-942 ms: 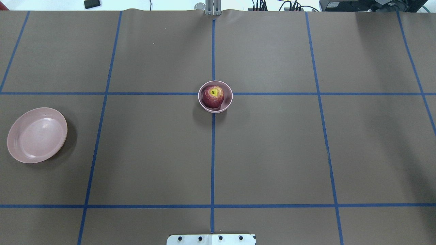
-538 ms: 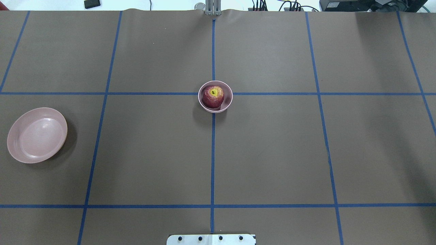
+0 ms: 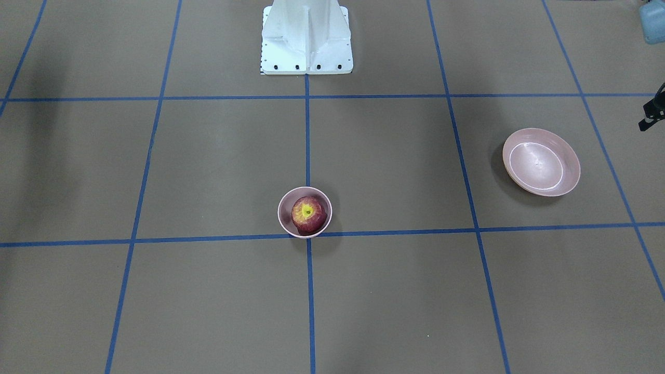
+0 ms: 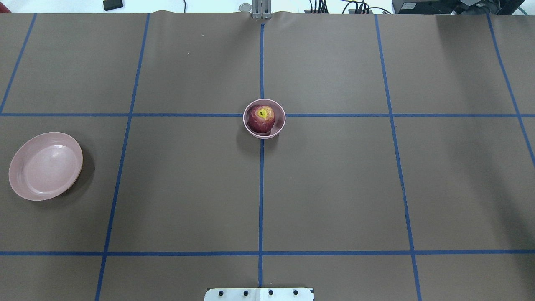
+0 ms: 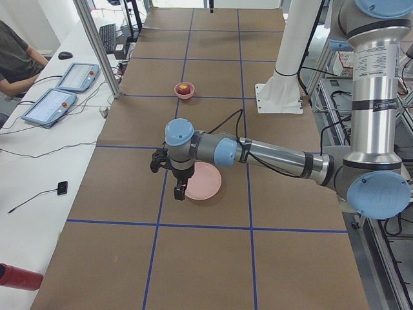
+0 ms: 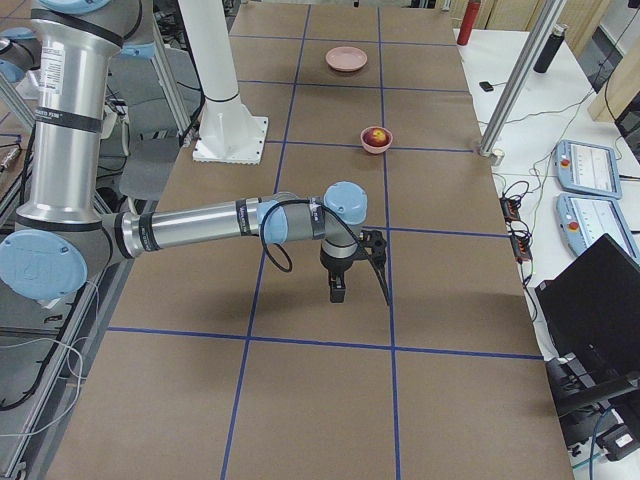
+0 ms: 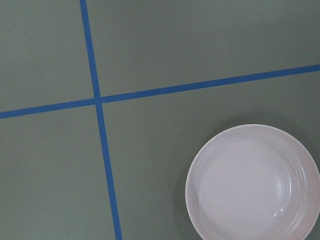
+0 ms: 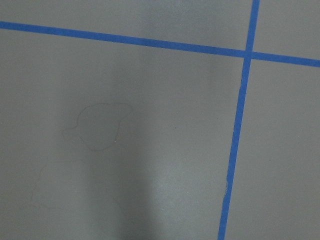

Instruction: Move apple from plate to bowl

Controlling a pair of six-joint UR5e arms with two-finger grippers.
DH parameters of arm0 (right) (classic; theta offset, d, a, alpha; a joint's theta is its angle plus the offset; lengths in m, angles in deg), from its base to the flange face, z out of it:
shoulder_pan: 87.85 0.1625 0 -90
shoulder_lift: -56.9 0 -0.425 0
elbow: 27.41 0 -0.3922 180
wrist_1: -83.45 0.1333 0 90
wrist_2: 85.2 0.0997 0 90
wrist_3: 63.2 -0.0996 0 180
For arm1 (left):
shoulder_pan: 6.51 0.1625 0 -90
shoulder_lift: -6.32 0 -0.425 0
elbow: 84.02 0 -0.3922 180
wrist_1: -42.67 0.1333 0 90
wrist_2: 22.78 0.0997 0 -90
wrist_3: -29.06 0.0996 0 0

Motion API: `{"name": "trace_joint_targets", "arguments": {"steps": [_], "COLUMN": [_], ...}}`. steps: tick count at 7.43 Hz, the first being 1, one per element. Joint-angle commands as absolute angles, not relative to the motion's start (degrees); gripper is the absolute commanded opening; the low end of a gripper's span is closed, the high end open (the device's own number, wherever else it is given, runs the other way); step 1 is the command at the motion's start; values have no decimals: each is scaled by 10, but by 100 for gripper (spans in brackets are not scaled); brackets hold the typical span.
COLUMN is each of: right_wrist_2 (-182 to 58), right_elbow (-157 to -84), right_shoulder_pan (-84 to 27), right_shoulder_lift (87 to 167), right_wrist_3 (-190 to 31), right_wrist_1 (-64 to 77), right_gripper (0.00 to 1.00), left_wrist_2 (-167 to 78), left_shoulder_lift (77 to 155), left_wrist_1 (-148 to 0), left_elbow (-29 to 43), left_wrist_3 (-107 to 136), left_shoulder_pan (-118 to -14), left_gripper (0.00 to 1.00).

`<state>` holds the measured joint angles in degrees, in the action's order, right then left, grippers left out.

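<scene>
The dark-red apple (image 4: pixel 261 118) with a yellow-green stem patch sits inside the small deep pink bowl (image 4: pixel 281 121) at the table's middle; it also shows in the front view (image 3: pixel 308 213). The wide shallow pink plate (image 4: pixel 45 166) lies empty at the far left, and in the left wrist view (image 7: pixel 255 185). My left gripper (image 5: pixel 168 179) hangs above the table just beside the plate (image 5: pixel 203 181). My right gripper (image 6: pixel 360 290) hangs over bare table far from the bowl (image 6: pixel 377 139). I cannot tell whether either is open or shut.
The white robot base (image 3: pixel 306 36) stands at the table's near-robot edge. Blue tape lines grid the brown table. An operator, tablets (image 5: pixel 61 90) and a metal post (image 5: pixel 97 45) line the far side. A red bottle (image 5: pixel 19 276) lies on the side bench.
</scene>
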<state>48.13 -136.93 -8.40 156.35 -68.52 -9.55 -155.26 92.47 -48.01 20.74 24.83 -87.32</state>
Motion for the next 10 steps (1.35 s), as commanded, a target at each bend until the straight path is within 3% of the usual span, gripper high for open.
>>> {"name": "trace_joint_targets", "arguments": {"steps": [1,10], "right_wrist_2": [468,469], "right_elbow": [-1369,-1367], "right_shoulder_pan": [-84,-84], "right_shoulder_lift": [1564,1560], "right_wrist_3": [-688,-689], "right_wrist_1": [-95,-95], "right_gripper": [100,100], "left_wrist_2": [-1551,-1554], "left_shoulder_lift": [926,928], "left_wrist_1": [-484,-486], "left_elbow": [199,204], "left_wrist_3": [251,245], "left_shoulder_pan": [-874,-874], "left_gripper": [98,98]}}
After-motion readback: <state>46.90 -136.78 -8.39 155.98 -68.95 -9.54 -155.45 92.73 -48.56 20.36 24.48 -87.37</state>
